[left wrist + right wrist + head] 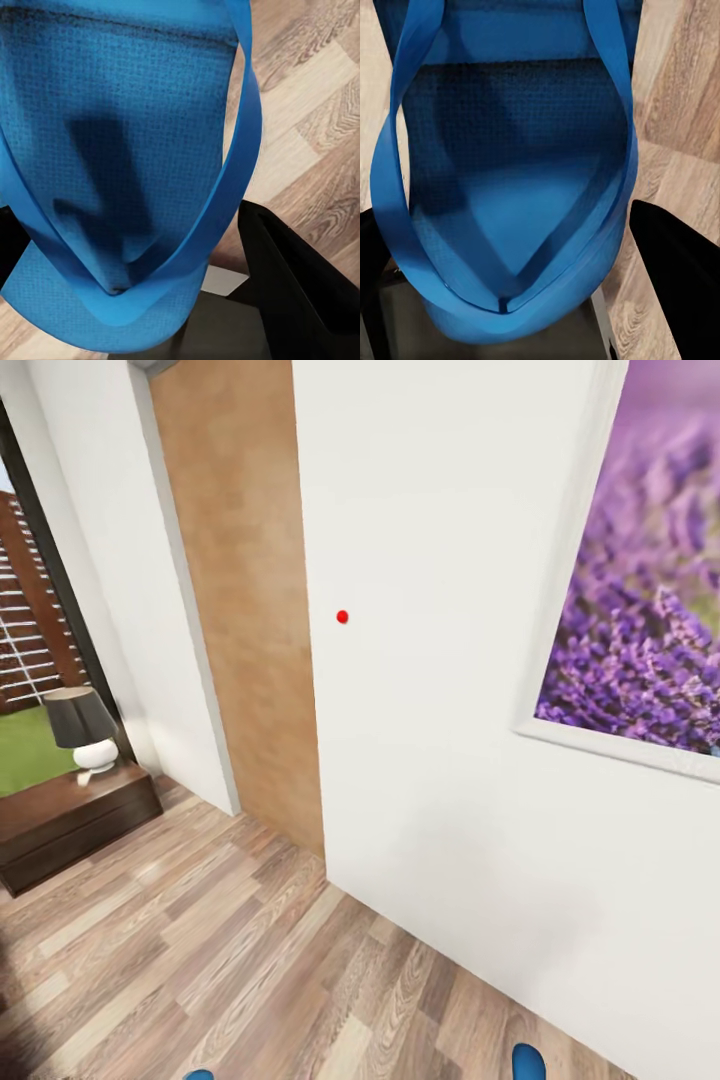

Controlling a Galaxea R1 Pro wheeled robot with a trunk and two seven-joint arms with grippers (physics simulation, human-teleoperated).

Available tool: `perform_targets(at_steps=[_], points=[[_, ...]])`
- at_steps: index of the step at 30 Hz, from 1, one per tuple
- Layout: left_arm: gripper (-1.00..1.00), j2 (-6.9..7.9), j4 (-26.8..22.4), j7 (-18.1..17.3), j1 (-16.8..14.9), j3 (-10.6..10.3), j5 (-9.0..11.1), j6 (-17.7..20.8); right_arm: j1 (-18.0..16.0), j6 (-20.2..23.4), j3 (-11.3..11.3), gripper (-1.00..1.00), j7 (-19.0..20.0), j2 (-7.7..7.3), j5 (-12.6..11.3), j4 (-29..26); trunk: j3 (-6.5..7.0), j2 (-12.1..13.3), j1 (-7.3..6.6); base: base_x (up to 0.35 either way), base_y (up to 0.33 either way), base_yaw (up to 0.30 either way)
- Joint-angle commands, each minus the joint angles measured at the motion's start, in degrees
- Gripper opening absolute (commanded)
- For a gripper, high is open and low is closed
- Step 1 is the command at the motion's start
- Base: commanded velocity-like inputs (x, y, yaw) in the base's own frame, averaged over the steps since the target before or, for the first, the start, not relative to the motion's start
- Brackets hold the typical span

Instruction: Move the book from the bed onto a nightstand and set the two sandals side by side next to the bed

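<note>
In the left wrist view a bright blue sandal (127,150) hangs strap side up above the wood-plank floor, and my left gripper (127,255) is shut on it, with a black finger (300,292) beside the sole. The second blue sandal (510,187) is held the same way in my right gripper (510,262), shut with a finger (682,285) at its edge. The head view catches the sandal tips (200,1074) (528,1062) at the bottom edge. A dark brown nightstand (70,825) stands at the left by the window. The book and the bed are out of view.
A white wall (430,710) with a framed lavender picture (650,580) stands close ahead. A tan wooden panel (245,600) sits in the corner. A black-shaded lamp (80,730) stands on the nightstand. Wood-plank floor (250,960) stretches to the left.
</note>
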Motion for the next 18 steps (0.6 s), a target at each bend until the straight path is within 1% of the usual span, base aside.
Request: perform_targets(at_steps=[1,16,18], points=[[-1.00,-0.02,0.05,0.21,-0.06,-0.50,0.28,-0.16,-0.08,0.08,0.48,-1.00,0.28,-0.01,-0.60,0.11,-0.13,-0.12,0.07,0.316,0.000,0.290],[-1.00,-0.10,0.05,0.21,-0.06,-0.51,0.19,-0.16,-0.08,0.08,0.48,-1.00,0.28,0.04,-0.60,0.13,-0.13,-0.12,0.07,0.330,0.000,0.290],[-1.00,-0.10,0.05,0.21,-0.06,-0.51,0.19,-0.16,-0.08,0.08,0.48,-1.00,0.28,0.04,-0.60,0.14,-0.13,-0.12,0.07,0.330,0.000,0.205]])
